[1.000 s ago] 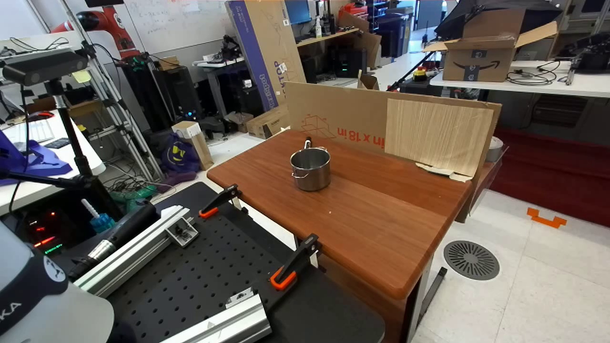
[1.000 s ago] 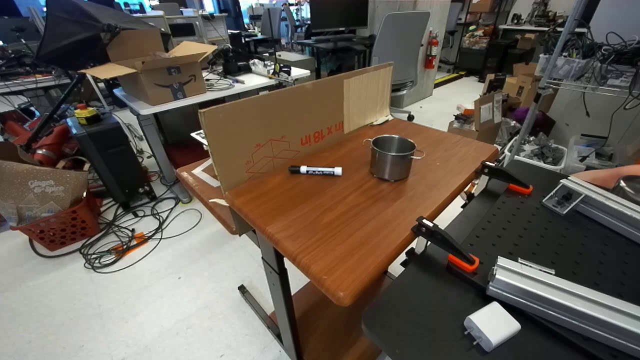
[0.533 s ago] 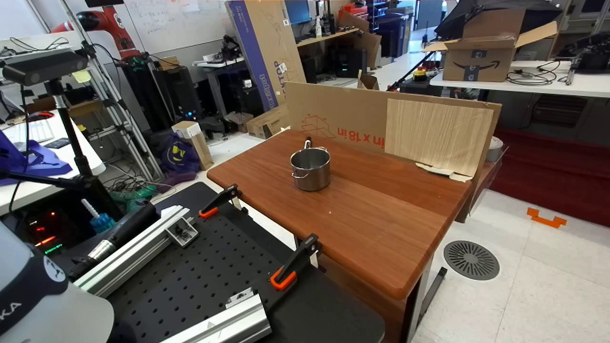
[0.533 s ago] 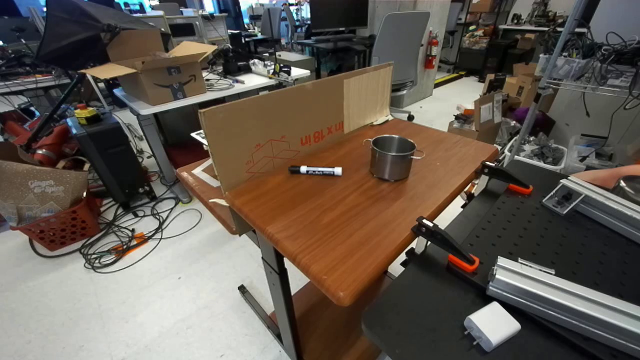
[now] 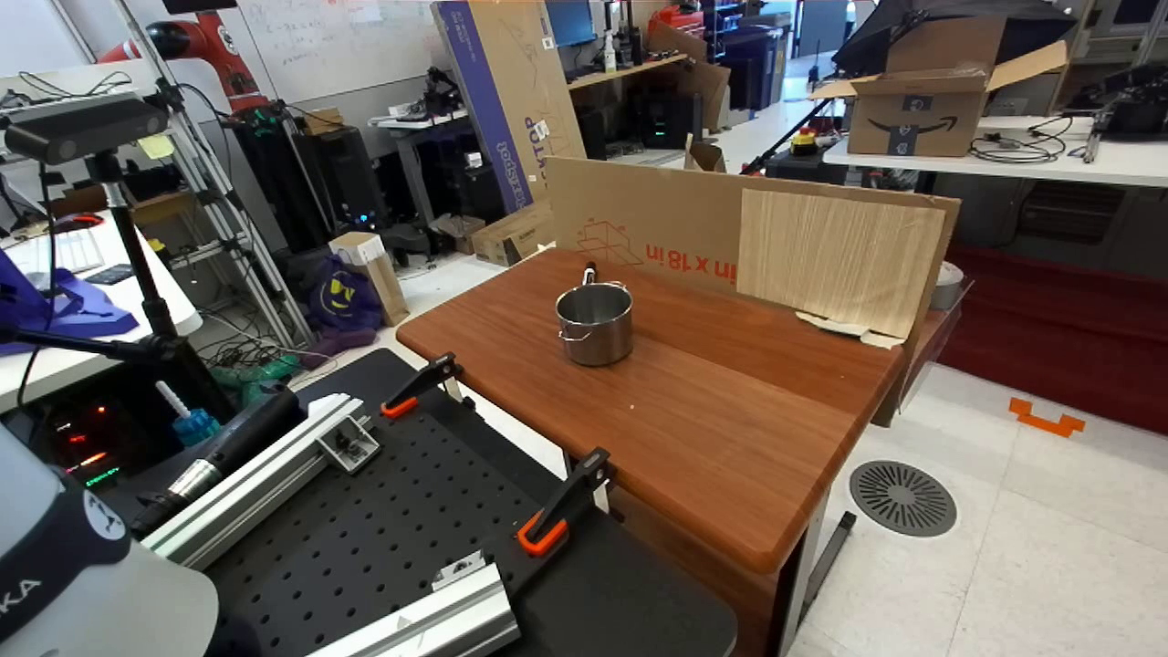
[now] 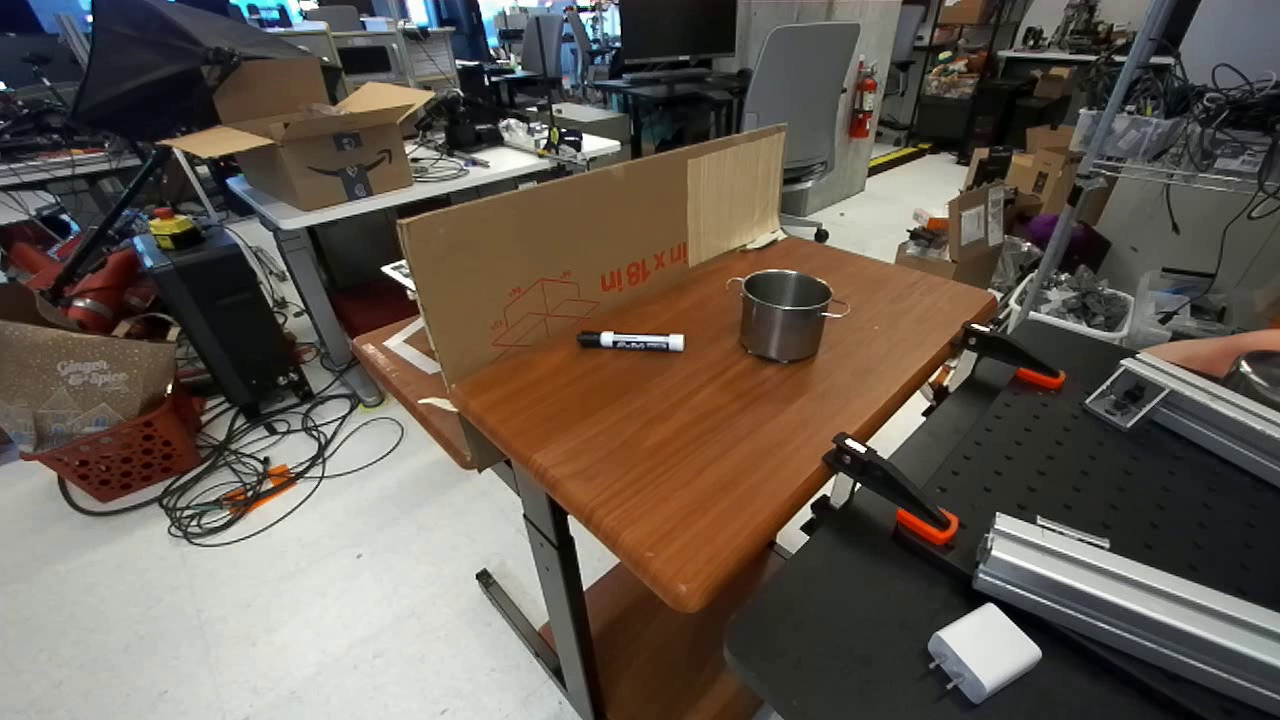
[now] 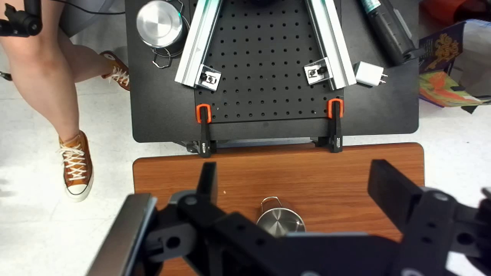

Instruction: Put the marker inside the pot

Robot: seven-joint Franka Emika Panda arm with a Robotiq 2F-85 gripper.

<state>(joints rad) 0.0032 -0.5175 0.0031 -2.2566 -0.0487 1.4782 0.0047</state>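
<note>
The grey metal pot stands upright on the brown table in both exterior views (image 5: 596, 333) (image 6: 782, 325). In the wrist view the pot (image 7: 280, 220) is partly hidden by the gripper body. The white marker with a black cap (image 6: 632, 342) lies on the table between the pot and the cardboard panel. In an exterior view the marker (image 5: 589, 272) shows only its capped end behind the pot. It does not show in the wrist view. My gripper (image 7: 294, 164) is open and empty, high above the table, with fingers wide apart. It is outside both exterior views.
A cardboard panel (image 6: 560, 255) stands along the table's (image 6: 640, 450) far edge. Two black and orange clamps (image 7: 204, 130) (image 7: 335, 124) grip the black base plate's edge. A second metal pot (image 7: 159, 23), a white charger (image 7: 370, 73) and a person's leg (image 7: 57, 84) show too.
</note>
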